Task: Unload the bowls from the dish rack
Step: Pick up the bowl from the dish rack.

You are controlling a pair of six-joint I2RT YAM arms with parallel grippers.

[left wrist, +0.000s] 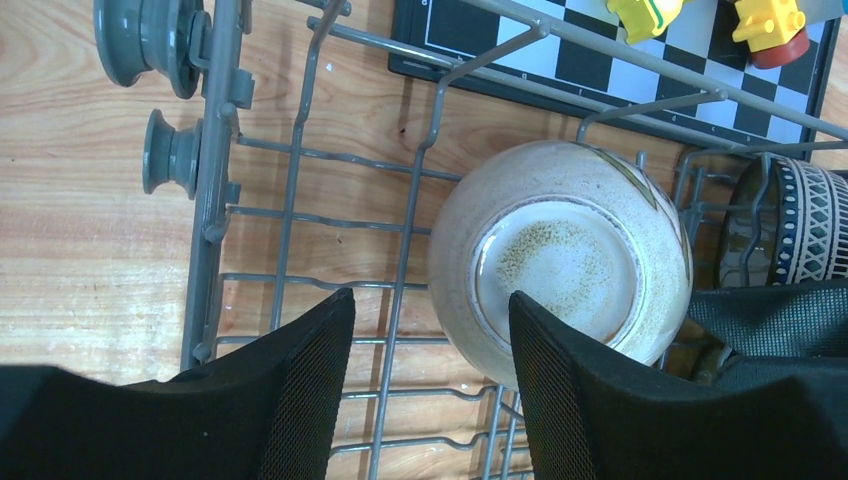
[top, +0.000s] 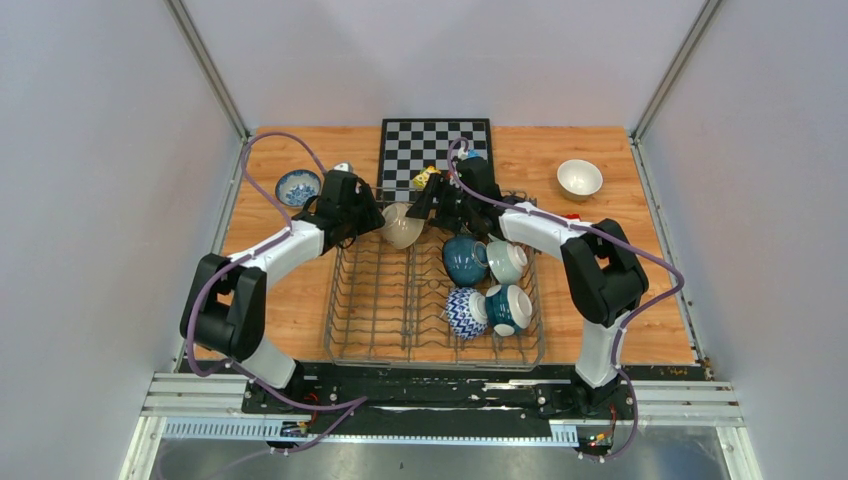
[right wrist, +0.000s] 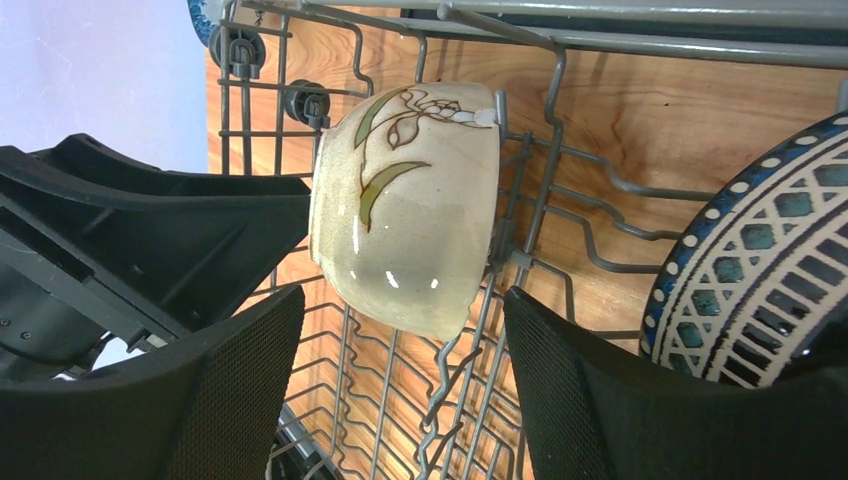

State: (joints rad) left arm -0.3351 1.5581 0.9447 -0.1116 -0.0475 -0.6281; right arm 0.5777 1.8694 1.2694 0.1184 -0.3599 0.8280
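Cream bowl (left wrist: 560, 262) sits partly hidden behind the left hand (left wrist: 430, 310).

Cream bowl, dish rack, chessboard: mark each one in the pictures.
Cream bowl (left wrist: 560, 265): left wrist view, middle of its underside.
Dish rack (top: 430, 352): top view, near wire wall.
Chessboard (top: 435, 148): top view, middle of the board.

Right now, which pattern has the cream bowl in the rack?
The cream bowl shows green leaves; best in right wrist view.
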